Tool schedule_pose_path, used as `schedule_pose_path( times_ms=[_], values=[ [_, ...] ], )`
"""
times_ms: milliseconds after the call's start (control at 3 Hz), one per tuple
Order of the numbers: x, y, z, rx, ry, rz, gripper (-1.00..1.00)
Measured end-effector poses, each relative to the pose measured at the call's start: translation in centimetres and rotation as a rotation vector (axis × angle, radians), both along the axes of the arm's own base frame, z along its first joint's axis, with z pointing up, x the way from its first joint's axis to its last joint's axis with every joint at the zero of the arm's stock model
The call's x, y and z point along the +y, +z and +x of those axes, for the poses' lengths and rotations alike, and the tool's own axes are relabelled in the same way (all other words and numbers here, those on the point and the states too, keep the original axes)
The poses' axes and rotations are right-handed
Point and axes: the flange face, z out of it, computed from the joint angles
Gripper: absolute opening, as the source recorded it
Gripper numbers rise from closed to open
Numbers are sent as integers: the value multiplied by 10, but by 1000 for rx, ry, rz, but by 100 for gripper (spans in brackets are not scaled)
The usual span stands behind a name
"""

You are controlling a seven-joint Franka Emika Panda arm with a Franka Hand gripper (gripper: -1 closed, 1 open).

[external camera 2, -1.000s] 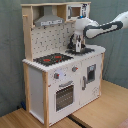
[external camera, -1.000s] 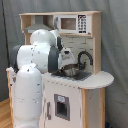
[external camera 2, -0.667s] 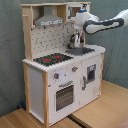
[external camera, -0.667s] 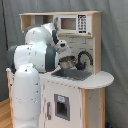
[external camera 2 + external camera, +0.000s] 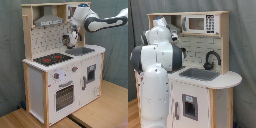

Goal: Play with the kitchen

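Note:
The kitchen [image 5: 203,95] [image 5: 45,85] is a tall toy of white panels and pale wood. In the second exterior view I see its black-red hob [image 5: 52,59], grey sink [image 5: 80,50], hood [image 5: 49,20], oven door [image 5: 64,95] and knobs [image 5: 56,76]. The first exterior view shows the black tap [image 5: 210,59], the sink [image 5: 199,74] and the small microwave [image 5: 198,23]. My gripper [image 5: 71,41] hangs in front of the back wall, above where hob and sink meet. In the first exterior view it [image 5: 174,36] is under the shelf, partly hidden by my arm.
A grey curtain [image 5: 10,60] hangs behind the kitchen. Pale wooden boards [image 5: 100,110] lie in front of it. My bulky white arm links [image 5: 153,95] stand close against the kitchen on the first exterior view's left. A lower cabinet door with a dark panel [image 5: 189,106] faces outward.
My hand has lifted up out of the sink area and drawn towards the hood side; the wrist now sits near the top shelf. The kitchen itself has not moved.

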Motion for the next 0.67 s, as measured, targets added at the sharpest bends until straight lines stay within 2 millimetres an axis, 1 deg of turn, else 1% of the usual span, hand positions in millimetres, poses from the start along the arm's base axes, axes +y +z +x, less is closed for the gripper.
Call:
schedule_pose_path(
  times_ms=[333, 667],
  values=[
    [36, -1, -18, -21, 103, 44, -100],
    [54, -8, -23, -22, 168, 66, -100]
  ],
)
